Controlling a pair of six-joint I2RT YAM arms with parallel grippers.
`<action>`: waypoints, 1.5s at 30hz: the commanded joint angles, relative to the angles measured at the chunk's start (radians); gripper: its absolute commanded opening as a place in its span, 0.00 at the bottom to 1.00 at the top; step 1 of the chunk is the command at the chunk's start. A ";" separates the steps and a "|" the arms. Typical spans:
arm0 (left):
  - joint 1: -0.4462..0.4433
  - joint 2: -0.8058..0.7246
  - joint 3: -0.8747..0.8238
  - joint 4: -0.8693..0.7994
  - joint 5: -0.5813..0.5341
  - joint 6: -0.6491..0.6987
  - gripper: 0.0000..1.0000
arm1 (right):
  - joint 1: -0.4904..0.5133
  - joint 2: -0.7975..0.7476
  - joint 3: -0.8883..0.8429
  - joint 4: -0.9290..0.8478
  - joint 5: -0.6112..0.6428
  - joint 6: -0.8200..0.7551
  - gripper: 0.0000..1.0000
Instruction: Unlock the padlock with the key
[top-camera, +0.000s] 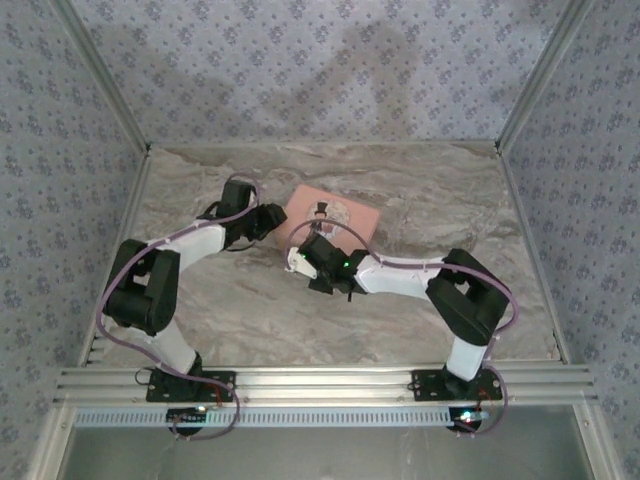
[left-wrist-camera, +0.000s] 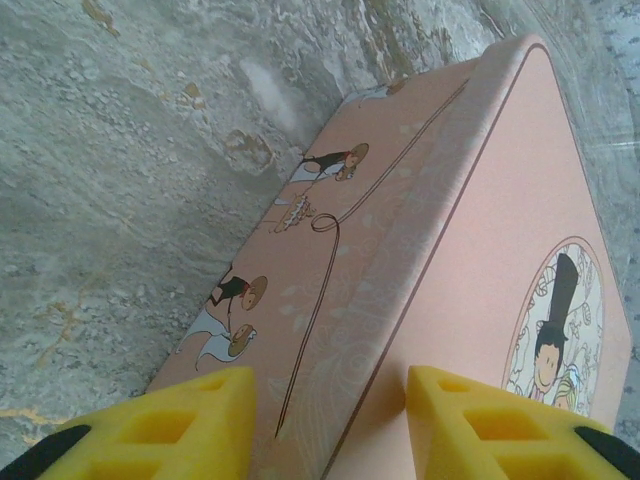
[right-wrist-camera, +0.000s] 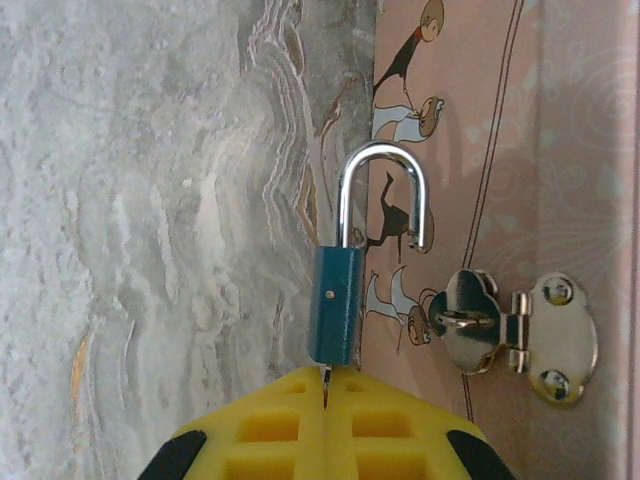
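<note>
The padlock has a small dark blue body and hangs upright in front of the pink tin. Its metal shackle stands open, with one leg free of the body and clear of the tin's silver hasp. A thin sliver of the key runs from the lock's underside into my right gripper, which is shut on it. My left gripper straddles the tin's near corner, one yellow pad on each side. From above, the left gripper is at the tin's left end, the right one at its front side.
The marbled table is walled by patterned panels at the back and both sides. An aluminium rail crosses the near edge by the arm bases. Open tabletop lies left and right of the tin.
</note>
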 joint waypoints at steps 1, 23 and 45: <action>-0.007 0.019 -0.002 -0.033 0.029 -0.005 0.43 | 0.003 -0.046 -0.008 0.058 0.028 -0.007 0.00; 0.060 -0.244 -0.169 -0.062 -0.060 0.005 0.46 | 0.062 -0.225 -0.005 0.016 -0.040 0.140 0.00; -0.075 -0.581 -0.419 -0.122 -0.141 0.004 0.53 | -0.168 -0.682 -0.278 -0.245 -0.110 0.740 0.00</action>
